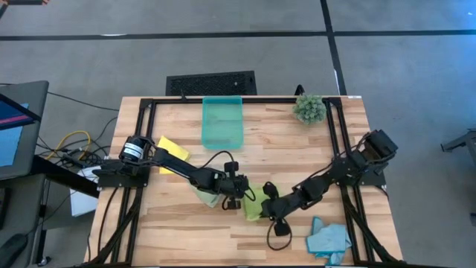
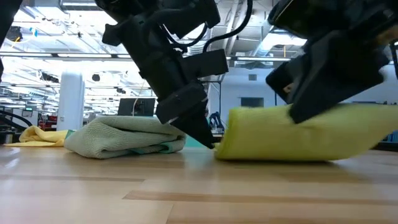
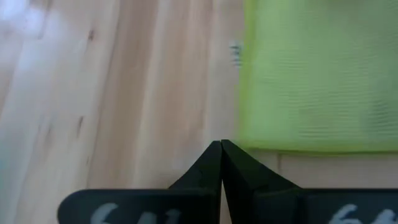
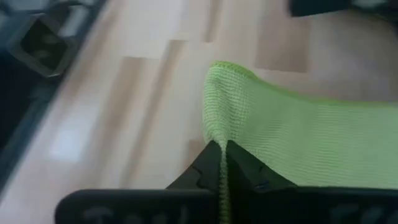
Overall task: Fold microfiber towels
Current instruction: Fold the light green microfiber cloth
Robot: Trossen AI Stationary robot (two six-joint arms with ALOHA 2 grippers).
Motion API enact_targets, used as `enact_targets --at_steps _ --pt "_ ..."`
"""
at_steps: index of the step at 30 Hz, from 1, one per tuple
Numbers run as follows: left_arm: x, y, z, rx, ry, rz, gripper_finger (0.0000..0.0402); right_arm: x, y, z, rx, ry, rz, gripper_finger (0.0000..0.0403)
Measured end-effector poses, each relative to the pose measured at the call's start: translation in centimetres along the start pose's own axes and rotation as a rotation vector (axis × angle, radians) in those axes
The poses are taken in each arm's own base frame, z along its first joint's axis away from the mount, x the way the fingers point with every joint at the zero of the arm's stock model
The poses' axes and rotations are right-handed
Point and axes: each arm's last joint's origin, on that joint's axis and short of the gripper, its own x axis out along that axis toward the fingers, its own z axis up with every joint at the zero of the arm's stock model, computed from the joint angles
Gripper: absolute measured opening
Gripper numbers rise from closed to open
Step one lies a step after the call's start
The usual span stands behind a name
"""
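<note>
We see a table [image 1: 297, 149] of pale wood planks, smooth with a soft sheen and visible grain, framed by matt black metal rails [image 1: 223, 100]. The lime green towel [image 4: 311, 140] is cloth with a fine knitted, slightly fuzzy weave and a stitched edge; the pale green towel [image 2: 124, 137] looks soft, thick and matt, as do the yellow towel [image 2: 40, 135] and the light blue towel [image 1: 329, 240]. The bin [image 1: 223, 123] is translucent teal plastic, smooth and faintly glossy. The right end effector [image 4: 219, 163] and left end effector [image 3: 221, 163] have dark, matt, hard plastic-looking fingers. The small plant [image 1: 309, 108] looks spiky.
</note>
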Motion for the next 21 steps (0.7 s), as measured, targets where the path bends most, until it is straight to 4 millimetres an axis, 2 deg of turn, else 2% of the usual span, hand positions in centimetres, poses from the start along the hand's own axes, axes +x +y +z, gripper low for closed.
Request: enact_targets --at_steps 5,11,17,21 --pt "1.0 -0.8 0.0 0.047 -0.036 -0.089 0.0 -0.1 0.6 -0.2 -0.004 0.025 0.086 0.003" --pt "1.1 -1.1 -0.1 0.106 -0.041 -0.118 0.0 -0.1 0.2 -0.2 0.041 0.058 0.136 0.0015" --pt "1.6 -1.5 -0.2 0.151 -0.062 -0.138 0.0 -0.8 -0.6 0.5 0.059 0.041 0.17 0.0028" --pt "1.6 -1.7 -0.2 0.153 -0.067 -0.142 0.0 -1.5 -2.2 1.3 0.081 0.015 0.139 0.0024"
